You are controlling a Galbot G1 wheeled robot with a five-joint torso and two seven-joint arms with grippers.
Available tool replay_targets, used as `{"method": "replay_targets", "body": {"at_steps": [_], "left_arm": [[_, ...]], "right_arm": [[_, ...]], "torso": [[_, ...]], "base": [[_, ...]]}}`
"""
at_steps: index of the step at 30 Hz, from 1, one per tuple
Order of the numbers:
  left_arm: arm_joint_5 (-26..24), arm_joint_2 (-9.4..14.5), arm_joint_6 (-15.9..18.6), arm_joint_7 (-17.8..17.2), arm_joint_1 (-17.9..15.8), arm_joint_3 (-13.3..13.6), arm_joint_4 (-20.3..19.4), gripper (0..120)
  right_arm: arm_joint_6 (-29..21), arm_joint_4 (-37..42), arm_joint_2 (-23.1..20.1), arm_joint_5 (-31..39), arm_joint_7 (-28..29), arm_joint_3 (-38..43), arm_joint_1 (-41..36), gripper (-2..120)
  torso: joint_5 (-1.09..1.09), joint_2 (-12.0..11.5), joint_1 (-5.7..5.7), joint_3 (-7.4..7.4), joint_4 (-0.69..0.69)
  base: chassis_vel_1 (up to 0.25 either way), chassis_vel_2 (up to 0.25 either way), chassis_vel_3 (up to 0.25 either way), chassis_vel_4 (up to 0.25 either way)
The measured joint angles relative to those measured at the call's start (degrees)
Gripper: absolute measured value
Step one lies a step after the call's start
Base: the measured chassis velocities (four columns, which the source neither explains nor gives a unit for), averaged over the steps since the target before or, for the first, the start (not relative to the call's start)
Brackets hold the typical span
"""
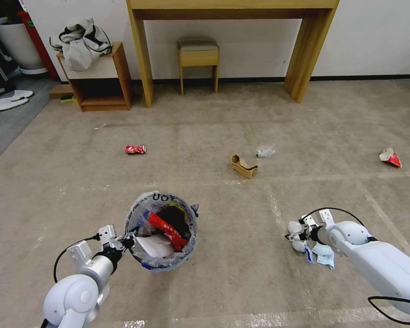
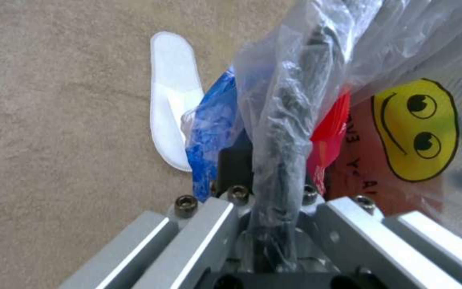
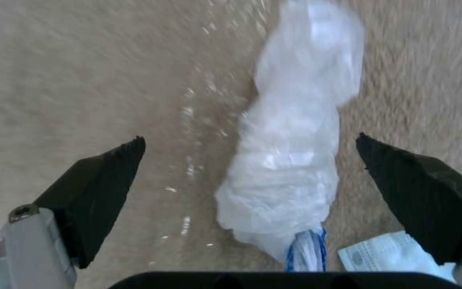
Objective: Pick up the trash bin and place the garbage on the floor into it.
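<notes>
While the left gripper [image 1: 128,240] clenches the trash bin [image 1: 161,231] rim, the right gripper [image 3: 252,172] spreads its fingers [image 3: 100,188] around the clear plastic wad [image 3: 290,160]: light, crumply, best pinched mid-bundle.

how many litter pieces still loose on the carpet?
6. Can far left; cardboard and clear wad centre; red wrapper far right; white wad and mask under the right gripper. More may be hidden.

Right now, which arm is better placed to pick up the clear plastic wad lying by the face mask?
The right. The right gripper is open directly over the plastic wad, next to the face mask. The left gripper is shut on the trash bin rim, so it is occupied.
</notes>
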Motion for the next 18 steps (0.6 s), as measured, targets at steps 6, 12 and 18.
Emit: {"method": "replay_targets", "body": {"at_steps": [6,12,18], "left_arm": [[0.11,0.39,-0.34,0.58,0.16,-0.29,0.34,0],[0.42,0.29,-0.56,0.83,-0.25,0.07,1.11,0],[0.62,0.04,-0.71,0.99,-0.51,0.32,1.58,0]], "right_arm": [[1.78,-3.65,1.55,-3.28,-1.1,1.29,-0.09,100],[2.35,-5.8,3.23,-4.46,-1.21,1.87,0.42,100],[3.17,-8.38,4.96,-5.17,-0.32,1.83,1.57,99]], "torso": [[-0.01,0.0,0.0,0.0,-0.01],[-0.01,0.0,0.0,0.0,-0.01],[-0.01,0.0,0.0,0.0,0.0]], "base": [[0.0,0.0,0.0,0.0],[0.0,0.0,0.0,0.0],[0.0,0.0,0.0,0.0]]}}
